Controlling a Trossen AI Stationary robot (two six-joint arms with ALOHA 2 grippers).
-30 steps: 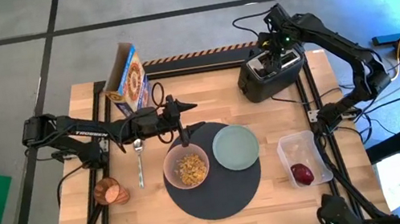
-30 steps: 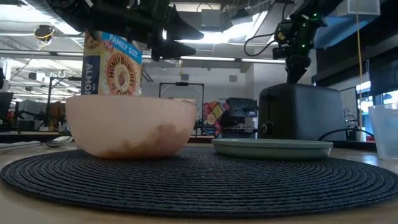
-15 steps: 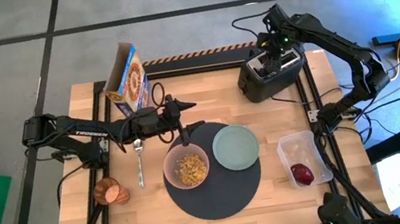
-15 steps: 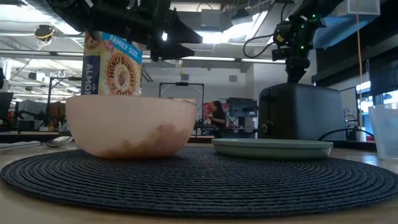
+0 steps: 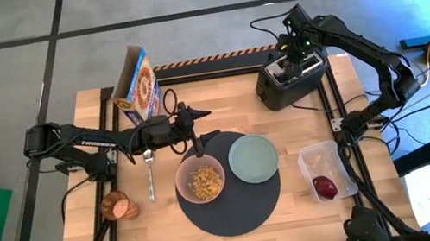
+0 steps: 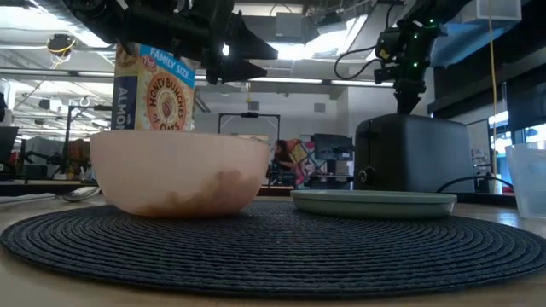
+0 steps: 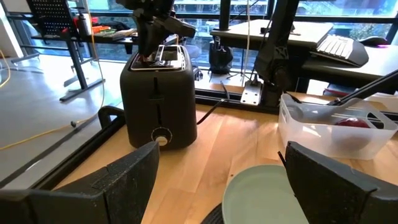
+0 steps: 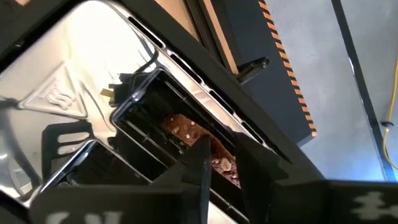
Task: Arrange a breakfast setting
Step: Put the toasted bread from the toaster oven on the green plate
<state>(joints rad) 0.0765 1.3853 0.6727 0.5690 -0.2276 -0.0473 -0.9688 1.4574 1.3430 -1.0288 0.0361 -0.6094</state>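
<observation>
Toast slice [image 8: 202,140] down in slot of black toaster [image 5: 291,77], upper right of high view; visible only in right wrist view. Right pincer [image 8: 221,163] over toast top edge, fingers either side. Low view shows the right arm above the toaster. Pink bowl [image 5: 200,181] with cereal and green plate [image 5: 253,158] on dark mat [image 5: 232,214], centre frame. Left pincer [image 5: 202,126] spread wide, hovering just above bowl. Red fruit [image 5: 324,186] in clear tub at right.
</observation>
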